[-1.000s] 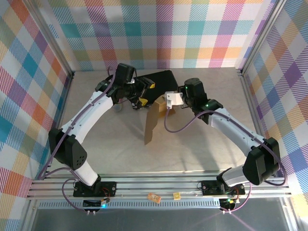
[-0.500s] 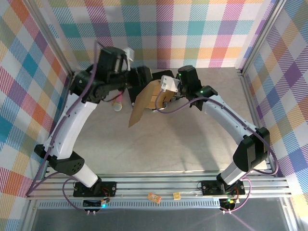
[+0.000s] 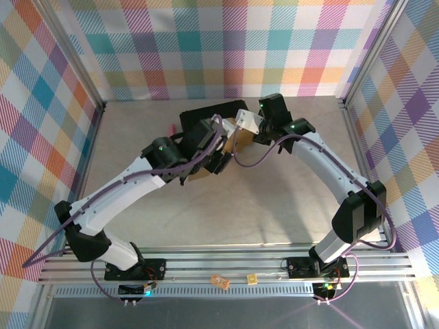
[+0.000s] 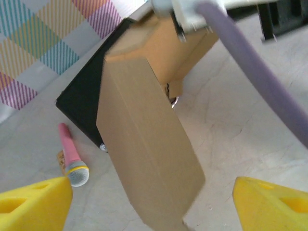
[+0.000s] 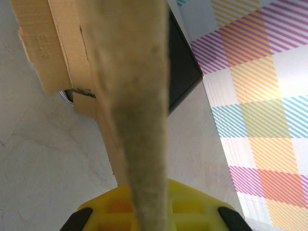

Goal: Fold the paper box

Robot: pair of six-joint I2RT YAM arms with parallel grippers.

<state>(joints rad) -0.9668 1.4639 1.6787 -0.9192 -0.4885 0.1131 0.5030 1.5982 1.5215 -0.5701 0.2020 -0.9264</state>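
Plain brown corrugated cardboard paper box [image 4: 149, 159] at far centre of table, partly formed, just in front of black hard case [image 4: 82, 101]; long flap juts toward left wrist camera. Right gripper [image 5: 147, 207] pinches one wall, seen edge-on. Left gripper [image 4: 153, 206]: yellow fingers [image 4: 33, 207] spread wide either side of flap, not touching. Step judged: fold flap over. Advice: right grips firm; left takes flap near crease, not tip, swings along score line. No print legible on cardboard or case
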